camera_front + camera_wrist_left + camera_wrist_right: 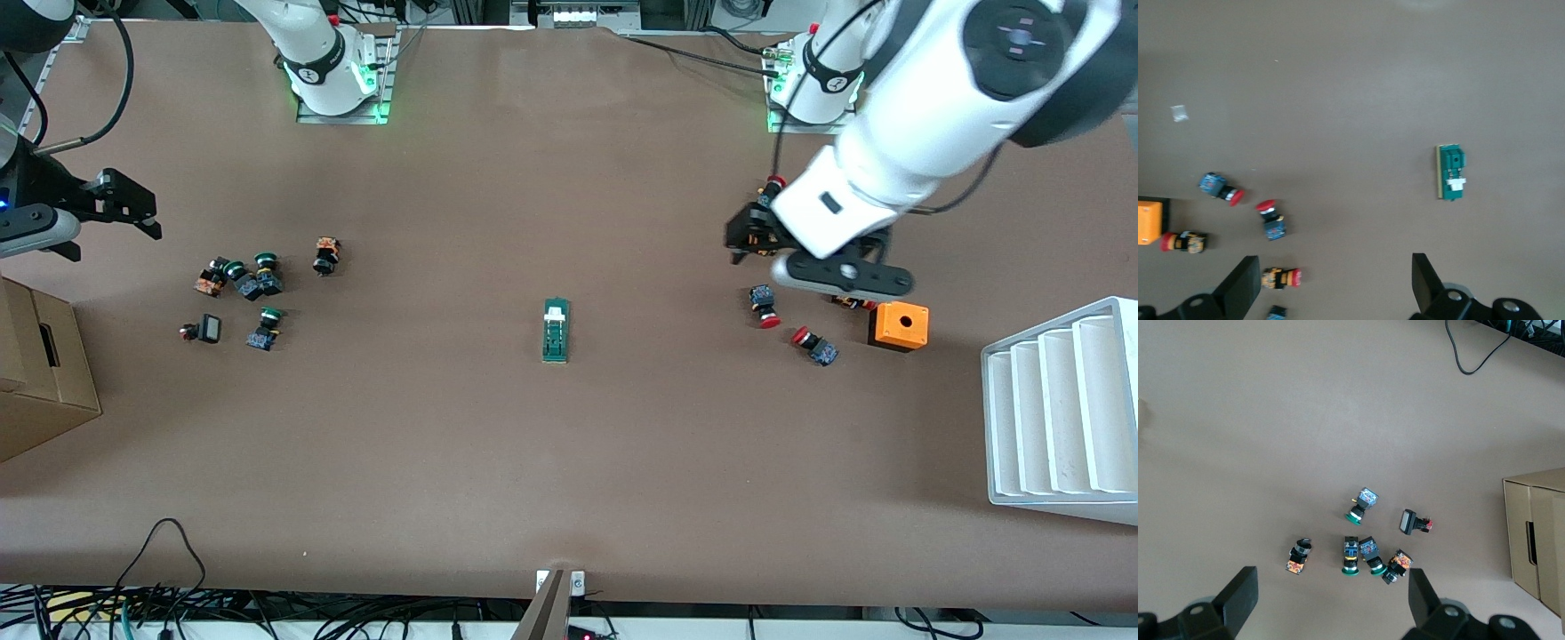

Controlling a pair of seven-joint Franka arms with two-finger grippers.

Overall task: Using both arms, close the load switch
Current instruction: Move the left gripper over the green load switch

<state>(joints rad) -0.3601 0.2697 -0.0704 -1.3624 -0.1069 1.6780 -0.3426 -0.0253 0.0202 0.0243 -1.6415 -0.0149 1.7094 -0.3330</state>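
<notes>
1. You have 1 load switch (556, 330) lying flat mid-counter (533, 462), well apart from both pincers.
2. Your left pincer (756, 233) hangs with fingers apart over 5 red-capped push buttons (764, 306) beside 1 orange box (898, 325).
3. Your right pincer (120, 206) hangs with fingers apart at the right arm's end, near 6 push buttons (258, 276), 3 of them green-capped.
4. You also have 1 cardboard box (36, 373) and 1 white rack (1062, 409).
</notes>
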